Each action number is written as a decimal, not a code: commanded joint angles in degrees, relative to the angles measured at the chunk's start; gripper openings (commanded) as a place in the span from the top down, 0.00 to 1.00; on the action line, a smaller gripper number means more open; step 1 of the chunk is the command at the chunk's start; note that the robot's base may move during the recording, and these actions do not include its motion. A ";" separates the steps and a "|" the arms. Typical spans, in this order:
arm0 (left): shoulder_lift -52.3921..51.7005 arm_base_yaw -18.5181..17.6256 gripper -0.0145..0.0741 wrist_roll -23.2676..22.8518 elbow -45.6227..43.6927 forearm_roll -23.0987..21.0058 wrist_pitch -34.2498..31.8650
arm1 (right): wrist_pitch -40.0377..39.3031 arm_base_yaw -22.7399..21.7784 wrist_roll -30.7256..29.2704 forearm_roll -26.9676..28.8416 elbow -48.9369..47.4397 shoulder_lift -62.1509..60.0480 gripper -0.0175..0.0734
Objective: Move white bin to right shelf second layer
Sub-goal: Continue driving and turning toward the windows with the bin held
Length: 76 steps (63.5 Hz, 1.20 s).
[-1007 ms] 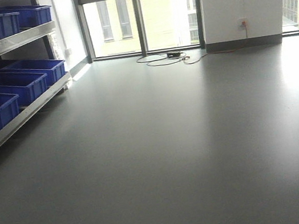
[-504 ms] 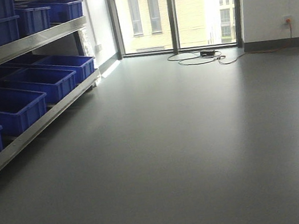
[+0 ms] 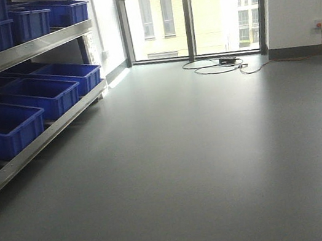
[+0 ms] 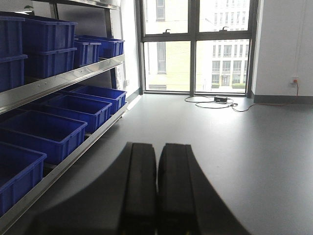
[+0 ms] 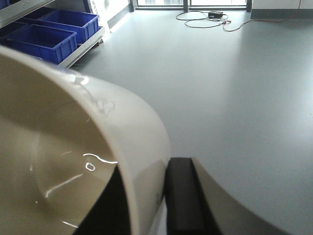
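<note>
The white bin (image 5: 73, 147) fills the left of the right wrist view, glossy and cream-white, carried above the grey floor. My right gripper (image 5: 146, 169) is shut on its wall, one black finger (image 5: 183, 196) outside and the other inside the tub. In the left wrist view my left gripper (image 4: 157, 147) is shut with its two black pads pressed together and nothing between them. Neither gripper shows in the front view. The right shelf second layer is out of view.
A steel rack (image 3: 40, 145) with several blue crates (image 3: 8, 122) on two levels runs along the left wall. Grey floor (image 3: 219, 166) stretches ahead to tall windows (image 3: 192, 15). A cable and adapter (image 3: 220, 65) lie on the floor by the windows.
The front view has swung to the left: the rack and windows shifted right in the frame. The blue object at the right edge has gone out of view.
</note>
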 commanded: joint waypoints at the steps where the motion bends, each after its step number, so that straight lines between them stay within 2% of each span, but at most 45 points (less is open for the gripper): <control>1: -0.76 0.03 0.74 -0.43 1.90 -0.29 -4.99 | -6.14 -0.44 -0.12 -0.41 -1.66 0.65 0.75; 76: -0.76 0.03 0.74 -0.43 1.90 -0.29 -4.99 | -6.14 -0.44 -0.12 -0.41 -1.66 0.65 0.75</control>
